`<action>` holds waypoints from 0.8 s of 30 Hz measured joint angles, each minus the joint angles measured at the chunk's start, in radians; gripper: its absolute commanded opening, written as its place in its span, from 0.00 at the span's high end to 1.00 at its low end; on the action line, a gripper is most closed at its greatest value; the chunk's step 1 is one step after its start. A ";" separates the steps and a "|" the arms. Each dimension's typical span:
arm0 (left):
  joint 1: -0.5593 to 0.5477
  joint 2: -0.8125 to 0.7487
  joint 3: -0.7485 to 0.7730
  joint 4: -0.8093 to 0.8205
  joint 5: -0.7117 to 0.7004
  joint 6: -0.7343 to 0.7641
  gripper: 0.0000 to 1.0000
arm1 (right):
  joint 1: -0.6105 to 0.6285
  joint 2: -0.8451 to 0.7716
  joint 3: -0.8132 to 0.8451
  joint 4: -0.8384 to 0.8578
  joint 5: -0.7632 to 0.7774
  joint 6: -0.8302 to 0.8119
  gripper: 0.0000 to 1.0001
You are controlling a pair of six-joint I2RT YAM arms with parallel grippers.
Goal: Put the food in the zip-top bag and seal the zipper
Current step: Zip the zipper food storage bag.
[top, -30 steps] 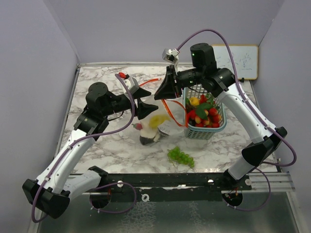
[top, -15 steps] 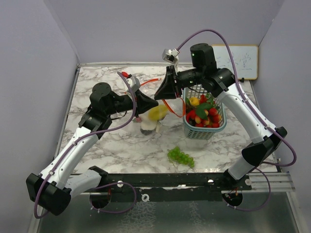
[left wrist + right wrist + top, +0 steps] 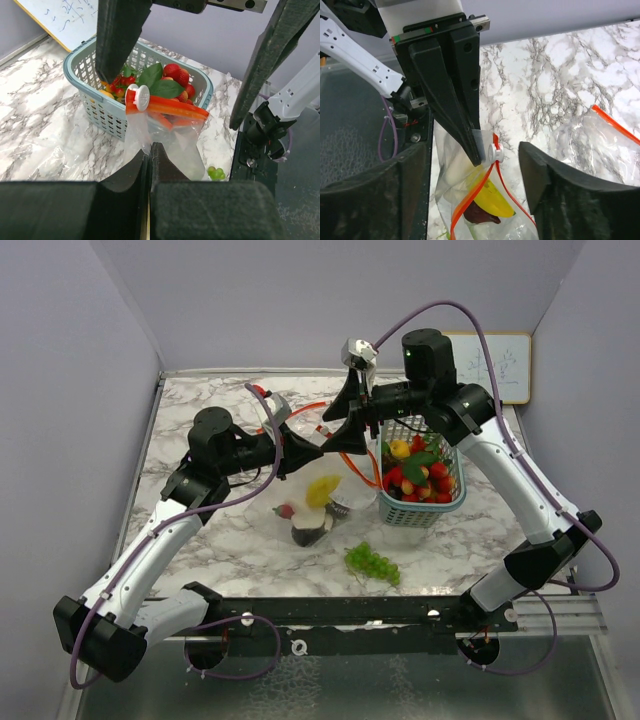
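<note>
Clear plastic of the bag [image 3: 172,142] was clamped between the left gripper's [image 3: 150,148] closed fingers just below the orange-red zipper [image 3: 175,107], and the bag hung from them with a yellow piece [image 3: 492,202] and a dark piece [image 3: 479,216] inside. The right gripper's [image 3: 476,160] fingers stood wide apart on either side of the zipper's white slider [image 3: 495,154]. Beyond the left fingers sat a teal basket [image 3: 95,110] of red fruit [image 3: 177,75]; green grapes [image 3: 372,562] lay on the table [image 3: 220,540], well apart from both grippers.
</note>
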State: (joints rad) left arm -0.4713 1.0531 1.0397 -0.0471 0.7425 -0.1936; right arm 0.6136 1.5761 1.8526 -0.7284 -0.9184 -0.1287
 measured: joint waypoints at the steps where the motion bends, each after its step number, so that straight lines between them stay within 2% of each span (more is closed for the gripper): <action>1: 0.000 0.000 0.000 -0.001 0.000 0.000 1.00 | 0.000 -0.002 -0.001 0.008 0.000 -0.004 0.19; 7: 0.000 -0.001 0.000 -0.011 0.000 -0.003 1.00 | 0.000 -0.005 -0.019 0.047 0.000 -0.008 0.19; 9: 0.000 -0.001 0.000 -0.014 -0.002 -0.003 1.00 | 0.000 -0.005 -0.019 0.048 0.000 -0.007 0.25; 12: 0.000 -0.002 0.002 -0.019 -0.005 -0.003 1.00 | -0.006 -0.002 -0.018 0.048 -0.007 0.000 0.43; 16: 0.000 -0.004 0.002 -0.027 -0.010 -0.003 1.00 | -0.021 0.014 -0.016 0.047 -0.044 0.016 0.45; 19: 0.000 -0.005 0.002 -0.034 -0.012 -0.003 1.00 | -0.034 0.026 -0.016 0.045 -0.072 0.019 0.52; 24: 0.000 -0.006 0.002 -0.038 -0.015 -0.002 1.00 | -0.042 0.031 -0.018 0.039 -0.103 0.020 0.53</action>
State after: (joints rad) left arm -0.4713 1.0473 1.0416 -0.0853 0.7277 -0.1959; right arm 0.5720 1.6073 1.8343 -0.6891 -1.0214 -0.1089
